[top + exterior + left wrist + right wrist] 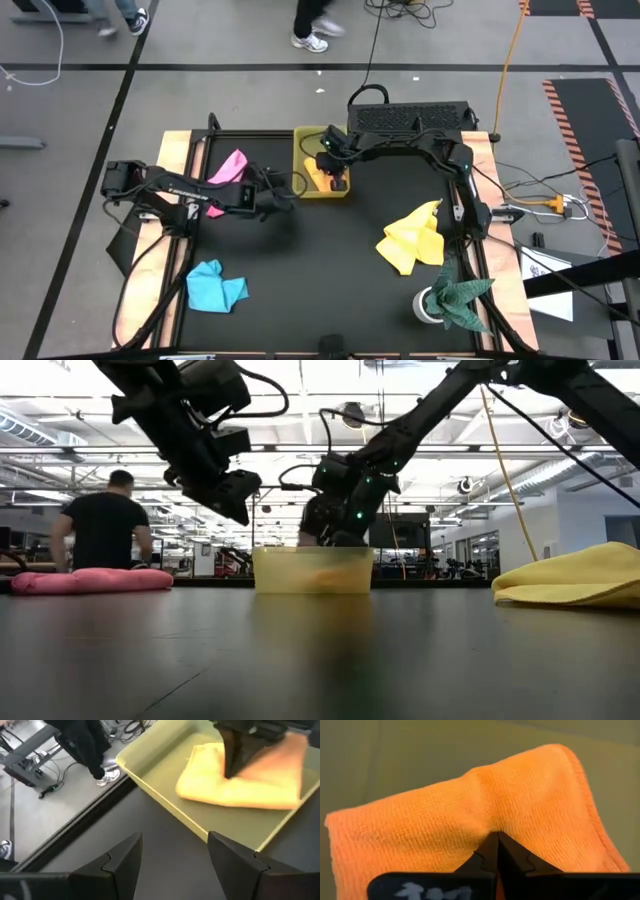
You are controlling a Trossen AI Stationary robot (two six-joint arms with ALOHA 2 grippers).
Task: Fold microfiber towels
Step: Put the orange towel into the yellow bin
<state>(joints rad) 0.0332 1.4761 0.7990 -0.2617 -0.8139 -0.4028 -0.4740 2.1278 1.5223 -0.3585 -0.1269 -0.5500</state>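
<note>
Left gripper [283,193] is hovering with fingers spread over the black table [300,270], beside the pink towel [229,167]; the blue towel [214,285] is lying crumpled near the front; the right gripper [337,180] is pinching the orange towel [470,820] inside the yellow tray [303,150]; the yellow towel [413,238] is lying farther right; a person [105,525] is standing in the room behind.

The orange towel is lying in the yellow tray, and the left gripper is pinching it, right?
Not quite. The orange towel does lie in the yellow tray, but the right gripper is pinching it, as the right wrist view shows. The left gripper hangs open beside the tray, holding nothing.
</note>
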